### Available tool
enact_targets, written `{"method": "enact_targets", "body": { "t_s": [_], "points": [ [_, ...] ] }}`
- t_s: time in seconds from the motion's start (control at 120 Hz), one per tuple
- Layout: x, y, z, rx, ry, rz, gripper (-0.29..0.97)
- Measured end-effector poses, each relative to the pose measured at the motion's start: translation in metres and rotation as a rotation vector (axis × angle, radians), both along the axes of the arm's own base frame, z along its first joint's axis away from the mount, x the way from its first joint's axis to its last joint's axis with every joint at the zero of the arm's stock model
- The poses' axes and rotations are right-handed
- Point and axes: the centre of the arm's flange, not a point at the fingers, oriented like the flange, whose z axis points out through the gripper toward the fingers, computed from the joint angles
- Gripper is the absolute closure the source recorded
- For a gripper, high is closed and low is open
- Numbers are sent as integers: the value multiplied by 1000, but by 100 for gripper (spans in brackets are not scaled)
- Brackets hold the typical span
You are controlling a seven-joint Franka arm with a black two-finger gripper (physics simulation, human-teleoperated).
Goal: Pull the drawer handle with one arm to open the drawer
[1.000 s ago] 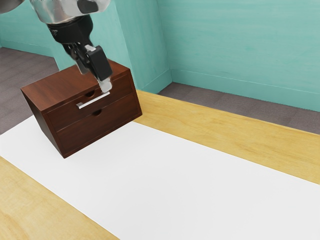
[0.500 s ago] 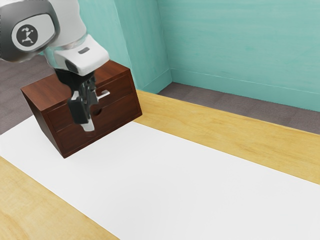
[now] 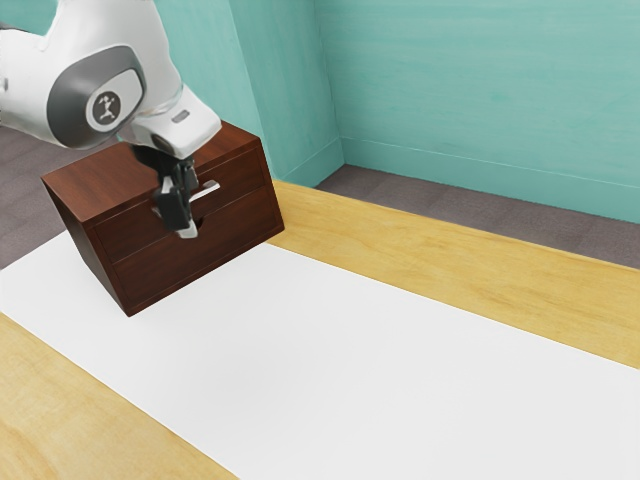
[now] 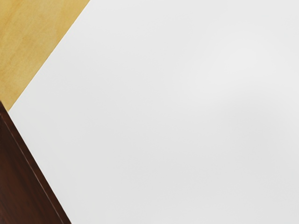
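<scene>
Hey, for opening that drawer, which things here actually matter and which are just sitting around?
For the job:
- claw
- silver handle
- upper drawer
- brown drawer box

Just around:
- white mat
- wooden table
- teal wall

Dark reddish-brown chest (image 3: 100, 185) showing smooth, faintly polished wood, its slim handle (image 3: 208, 187) gleaming like pale metal, worktop (image 3: 450, 265) showing light varnished wood grain, white sheet (image 3: 330, 360) lying matt and smooth, arm (image 3: 110, 40) shining as glossy white plastic
</scene>
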Motion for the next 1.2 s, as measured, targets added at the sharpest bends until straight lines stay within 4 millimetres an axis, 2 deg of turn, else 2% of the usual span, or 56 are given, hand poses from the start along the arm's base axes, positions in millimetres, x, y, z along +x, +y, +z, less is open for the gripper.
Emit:
{"method": "enact_targets", "body": {
  "t_s": [0.183,0.308,0.475,0.575,0.675,0.758,0.908,0.975,1.042,1.2],
  "points": [
    [0,28,1,8,-38,34,0],
    [2,58,-12,15,-36,81,0],
    [-4,95,-16,22,-40,141,0],
    [-10,113,-16,24,-42,171,0],
    [-10,127,-27,25,-29,193,0],
    [-1,122,-36,26,-25,179,0],
    [22,71,-36,28,-59,94,0],
    [28,59,-38,28,-68,84,0],
    [29,61,-38,28,-77,97,0],
    [27,83,-42,29,-84,155,0]
  ]
}}
